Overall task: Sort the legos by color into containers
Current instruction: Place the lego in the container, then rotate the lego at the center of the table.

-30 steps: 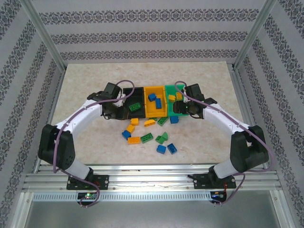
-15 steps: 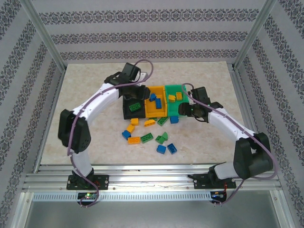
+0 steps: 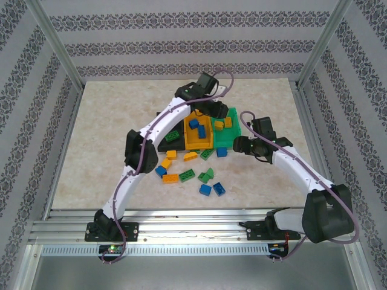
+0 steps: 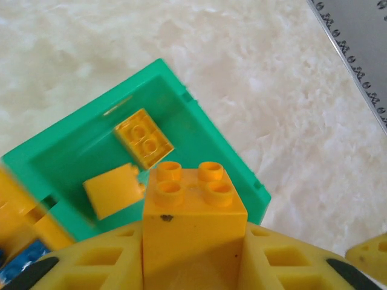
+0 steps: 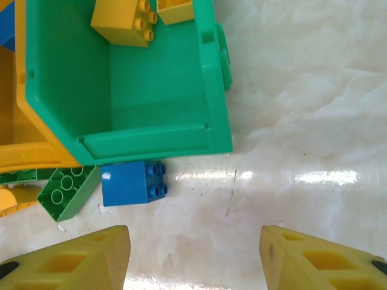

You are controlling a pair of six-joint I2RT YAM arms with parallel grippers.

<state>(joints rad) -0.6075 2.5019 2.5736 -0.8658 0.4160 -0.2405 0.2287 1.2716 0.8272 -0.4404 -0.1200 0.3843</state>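
The right gripper (image 5: 193, 243), jaws wide and empty, hangs over bare table to the right of a blue brick (image 5: 130, 183) on its side just beside the green bin (image 5: 157, 140), studs pointing right, long axis along the wall. That bin holds two orange-yellow bricks (image 5: 121, 21), the orange-yellow bin (image 3: 195, 141) blue bricks (image 3: 194, 124), and the black bin (image 3: 178, 145) a green brick (image 3: 172, 138). Farther on, above the green bin, the left gripper (image 4: 193, 260) clamps a held orange-yellow brick (image 4: 193, 208), with its four studs facing the far side of the wrist view.

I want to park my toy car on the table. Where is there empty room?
Lots of bare table lies left of the bins, and more behind them by the back wall. There is also room right of the green bin, under the open right gripper. It is crowded in front of the bins, where loose legos lie scattered.
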